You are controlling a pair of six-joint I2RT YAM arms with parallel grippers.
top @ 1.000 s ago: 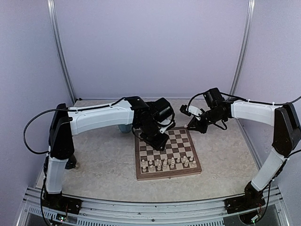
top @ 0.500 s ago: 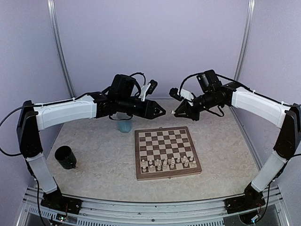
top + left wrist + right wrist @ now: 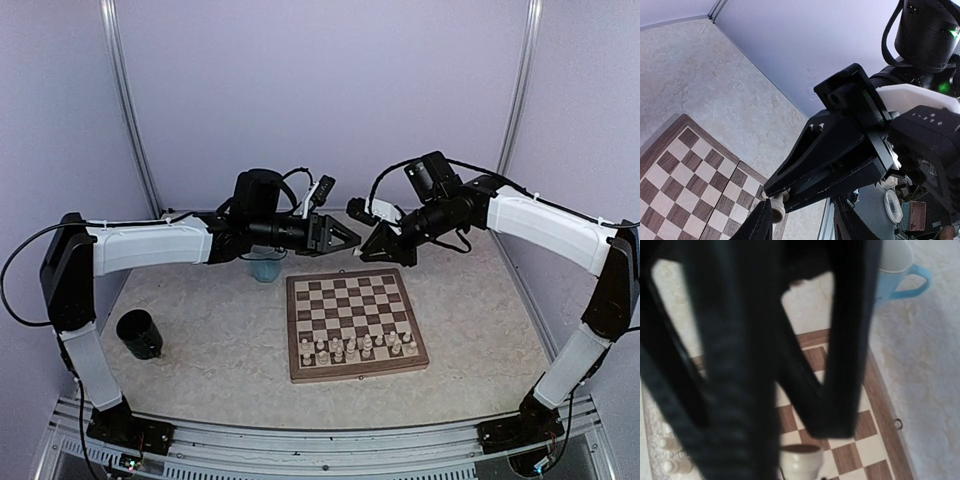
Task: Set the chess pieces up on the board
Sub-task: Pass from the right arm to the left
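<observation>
One pale chess piece [image 3: 777, 209] sits where my left gripper [image 3: 350, 238] and right gripper [image 3: 366, 251] meet tip to tip, above the board [image 3: 350, 305] at its far edge. The right gripper clamps it.

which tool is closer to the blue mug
Left. The left tool hangs raised, to the right of the blue mug. The right tool faces it nearly tip to tip, farther right of the mug.
</observation>
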